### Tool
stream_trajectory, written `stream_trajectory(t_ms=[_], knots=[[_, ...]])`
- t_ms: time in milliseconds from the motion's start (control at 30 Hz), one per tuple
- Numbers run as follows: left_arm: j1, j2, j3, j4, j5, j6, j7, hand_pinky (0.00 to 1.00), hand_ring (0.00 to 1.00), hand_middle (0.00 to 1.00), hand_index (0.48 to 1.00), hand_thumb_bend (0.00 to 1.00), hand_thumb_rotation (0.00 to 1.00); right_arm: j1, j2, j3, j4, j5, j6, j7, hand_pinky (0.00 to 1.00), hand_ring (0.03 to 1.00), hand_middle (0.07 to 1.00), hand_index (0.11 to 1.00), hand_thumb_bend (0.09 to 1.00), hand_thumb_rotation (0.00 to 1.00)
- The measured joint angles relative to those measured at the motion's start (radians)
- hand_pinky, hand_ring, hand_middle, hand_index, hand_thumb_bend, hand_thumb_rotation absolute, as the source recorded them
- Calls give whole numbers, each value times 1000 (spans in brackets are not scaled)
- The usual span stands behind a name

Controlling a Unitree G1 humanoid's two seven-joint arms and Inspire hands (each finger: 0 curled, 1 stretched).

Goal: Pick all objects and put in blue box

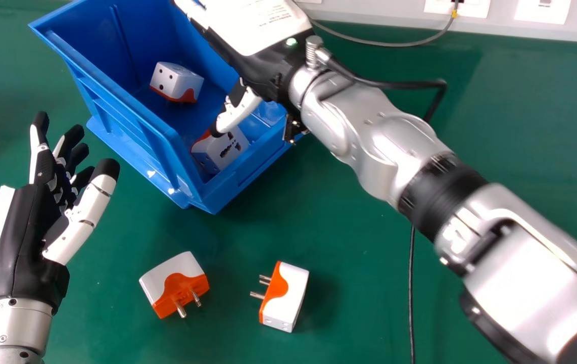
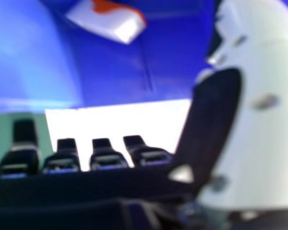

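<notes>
**Blue box (image 1: 116, 121): two adapters in, two to go**

Head view: one adapter (image 1: 175, 83) sits deep inside, another (image 1: 225, 151) near the front corner. Loose drop looks fine, no packing needed. Two more, left plug (image 1: 175, 285) and right plug (image 1: 286, 298), lie apart on the green table (image 1: 359, 263) in front of the box, prongs exposed; I'd pinch across the casing to avoid those. Right forearm crosses diagonally from the lower right, right hand (image 1: 258, 45) over the box, thumb (image 1: 240, 111) angled down above the corner adapter. Contact there: can't tell. Pose suits a release. Left hand (image 1: 31, 222) idle beside the box, fingers extended, slightly apart.

Right hand view: fingers straight, spaced apart, thumb well clear, nothing clamped. One adapter inside the box beyond. Next: lift clear of the rim, then go for a loose one.
</notes>
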Motion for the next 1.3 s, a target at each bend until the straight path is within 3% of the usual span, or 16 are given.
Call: stream_trajectory(t_ms=[333,567,600,733,867,933,1033,1167,1300], knots=[[-1,0,0,12,0,1,-2,921,963,973,958,444,519,459,-143,-81,-658,-3,62,60,904,998,1000,996,606,302],[1,1,1,13,-3,3,-2,923,964,973,959,448,522,818,-194,-165,-1079,-1,54,57,897,995,1000,981,627,269],[1,1,2,13,-7,7,-2,923,964,973,959,448,522,870,-197,-178,-1135,1,48,55,897,995,1000,981,627,269],[-6,-4,10,13,-51,50,1,923,963,966,954,448,519,1071,-223,-227,-1300,3,-13,25,894,994,1000,986,623,262],[-10,-9,17,26,-81,55,-11,923,963,960,948,447,513,1248,-245,-276,-1362,6,-72,-10,897,997,1000,994,603,284],[-8,-9,24,38,-82,55,-15,924,964,958,946,450,516,1332,-255,-291,-1377,8,-96,-17,897,996,1000,997,595,303],[-8,-10,24,46,-81,54,-21,925,964,956,944,455,519,1425,-256,-311,-1390,16,-116,-20,892,995,1000,998,589,322],[-7,-10,24,48,-76,45,-20,925,964,954,943,459,522,1528,-248,-311,-1391,-2,-136,-42,882,993,1000,996,585,338],[-6,-10,24,48,-58,32,-20,925,964,953,942,458,529,1598,-223,-282,-1340,-25,-151,-77,854,975,993,977,589,348]])
